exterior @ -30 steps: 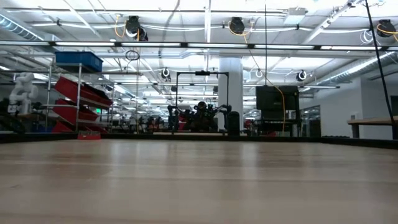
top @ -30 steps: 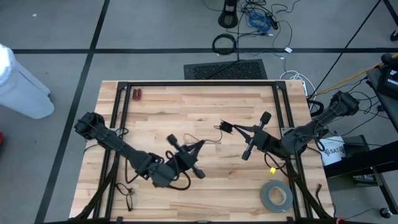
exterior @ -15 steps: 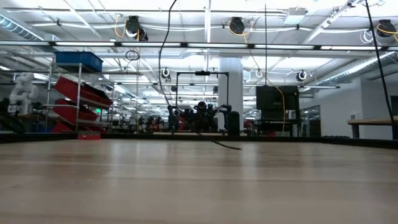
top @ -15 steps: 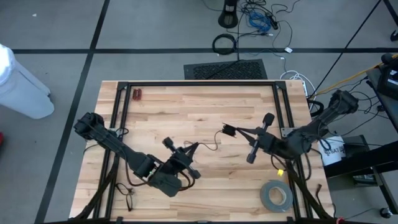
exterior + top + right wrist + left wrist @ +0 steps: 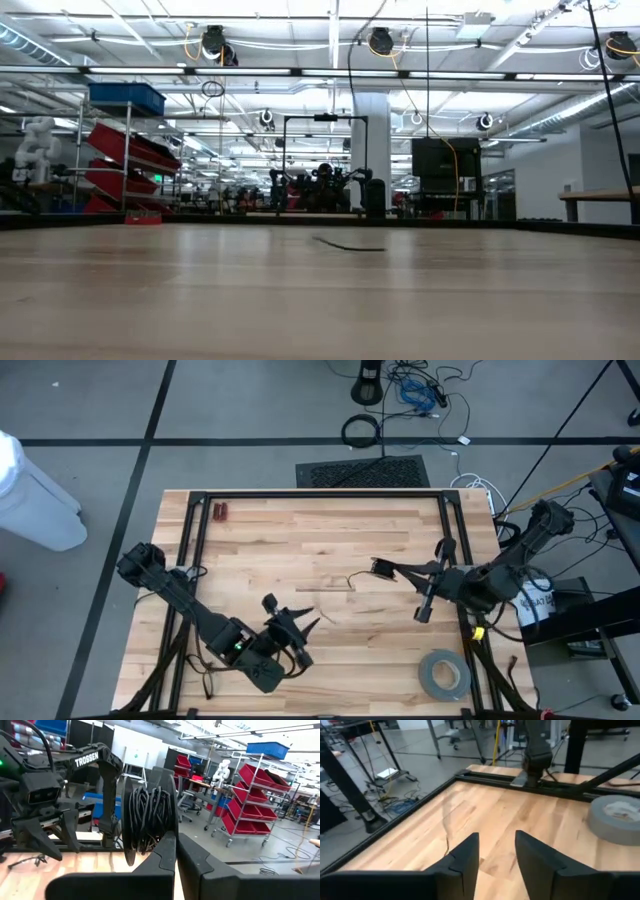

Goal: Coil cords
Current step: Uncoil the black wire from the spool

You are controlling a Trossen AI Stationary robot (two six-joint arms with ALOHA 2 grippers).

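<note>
- Right end effector point(image 5: 383, 568): we find it pinching the bundled cord point(image 5: 146, 820) above the surface point(image 5: 300, 530).
- Left end effector point(image 5: 305, 625): we find its fingers spread, empty.

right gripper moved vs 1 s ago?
Yes. In the high view the right gripper, shut on the cord bundle, has shifted toward the table's right rail.

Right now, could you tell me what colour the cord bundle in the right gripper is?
Black: the cord bundle is a tight black coil clamped in the right gripper, clearest in the right wrist view.
</note>
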